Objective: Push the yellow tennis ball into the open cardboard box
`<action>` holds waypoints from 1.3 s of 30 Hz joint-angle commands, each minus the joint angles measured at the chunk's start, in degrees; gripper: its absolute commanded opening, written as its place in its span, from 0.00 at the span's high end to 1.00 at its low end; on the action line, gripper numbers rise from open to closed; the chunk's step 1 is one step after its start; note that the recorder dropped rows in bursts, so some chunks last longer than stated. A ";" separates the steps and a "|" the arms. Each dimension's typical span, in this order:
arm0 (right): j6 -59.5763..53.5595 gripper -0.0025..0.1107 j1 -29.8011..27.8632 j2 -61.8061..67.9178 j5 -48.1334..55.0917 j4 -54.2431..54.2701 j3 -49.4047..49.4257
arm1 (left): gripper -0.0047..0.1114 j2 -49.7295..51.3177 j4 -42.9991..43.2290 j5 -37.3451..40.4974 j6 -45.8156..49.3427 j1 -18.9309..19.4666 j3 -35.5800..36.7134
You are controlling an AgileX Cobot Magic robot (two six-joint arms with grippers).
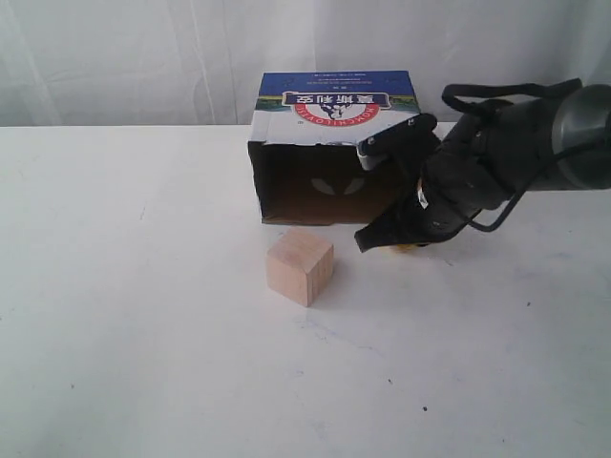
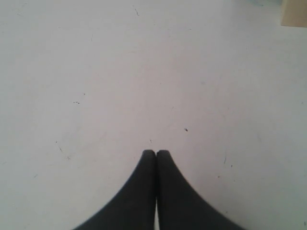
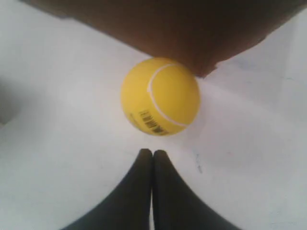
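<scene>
The yellow tennis ball [image 3: 160, 96] lies on the white table just ahead of my right gripper [image 3: 152, 152], which is shut and empty, with a narrow gap to the ball. Right behind the ball is the dark mouth and a front corner of the open cardboard box [image 3: 168, 28]. In the exterior view the box [image 1: 329, 114] lies on its side at the back, with its opening toward the camera. My right arm [image 1: 477, 172] covers its right front corner, and only a yellow sliver of the ball [image 1: 409, 248] shows beneath it. My left gripper [image 2: 156, 152] is shut over bare table.
A pale wooden cube [image 1: 301, 267] stands in front of the box, left of the right arm; its corner shows in the left wrist view [image 2: 293, 13]. The white table [image 1: 143, 334] stretches left and toward the front. A white curtain hangs behind.
</scene>
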 commanded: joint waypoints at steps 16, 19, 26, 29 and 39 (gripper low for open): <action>1.33 0.98 -2.48 11.87 -7.38 -5.32 -13.68 | 0.96 -0.29 0.13 1.00 0.13 -0.29 0.24; 1.32 0.98 -2.33 7.80 -4.72 -5.88 -15.38 | 0.96 -0.29 0.13 1.00 0.13 -0.29 0.24; 2.73 0.98 -1.01 2.68 -2.41 -4.85 -6.29 | 0.96 -0.29 0.13 1.00 0.13 -0.29 0.24; 5.49 0.98 -0.15 0.14 -2.97 -4.78 -1.90 | 0.96 -0.29 0.13 1.00 0.13 -0.29 0.24; 9.88 0.98 -0.02 -16.95 -10.08 -1.45 11.94 | 0.96 -0.29 0.13 1.00 0.13 -0.29 0.24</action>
